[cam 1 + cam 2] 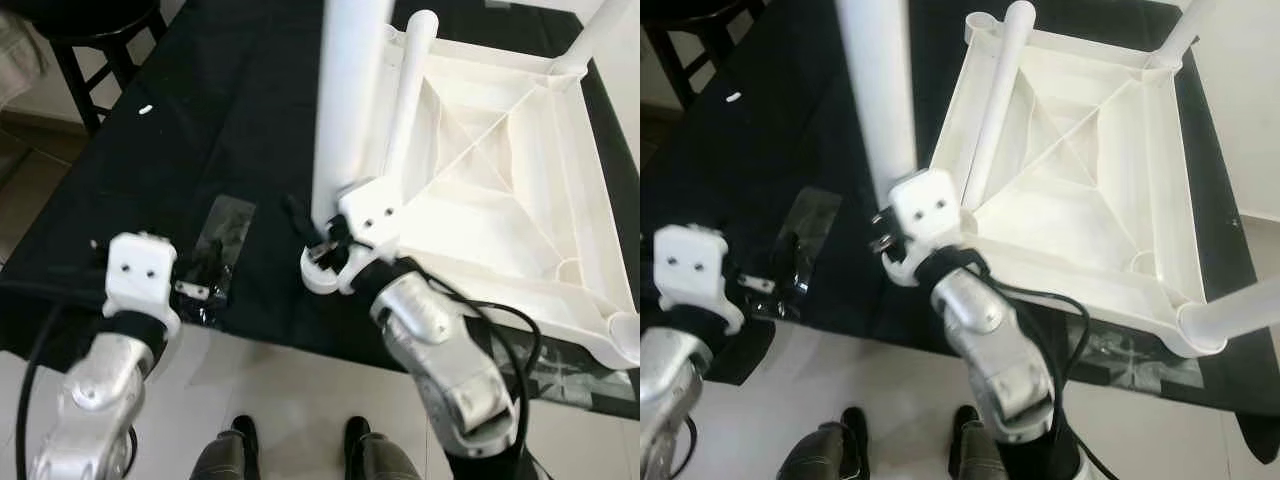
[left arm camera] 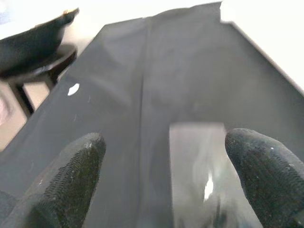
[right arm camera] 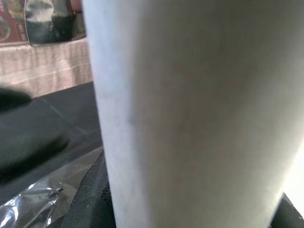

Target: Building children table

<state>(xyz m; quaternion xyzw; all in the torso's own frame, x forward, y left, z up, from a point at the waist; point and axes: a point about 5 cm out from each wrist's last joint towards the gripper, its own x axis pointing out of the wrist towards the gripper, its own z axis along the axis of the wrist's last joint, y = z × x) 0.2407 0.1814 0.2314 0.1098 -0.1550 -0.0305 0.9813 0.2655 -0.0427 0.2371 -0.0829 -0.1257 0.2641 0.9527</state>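
1. A black cloth (image 1: 250,120) covers a table over a pale tiled floor (image 1: 290,410); a dark stool (image 1: 95,45) stands at the far left corner.
2. The right gripper (image 1: 318,238) is clamped on the lower end of an upright white table leg (image 1: 345,100), just off the near left corner of the tabletop.
3. The left gripper (image 1: 195,290) hovers at the near table edge, fingers (image 2: 71,171) spread wide, holding nothing.
4. Between those fingers lies a strip of clear tape on the cloth.
5. The white plastic tabletop (image 1: 500,190) lies upside down, ribbed underside up, to the right.
6. One leg (image 1: 408,100) lies along its left rim; another stands in the far right corner.
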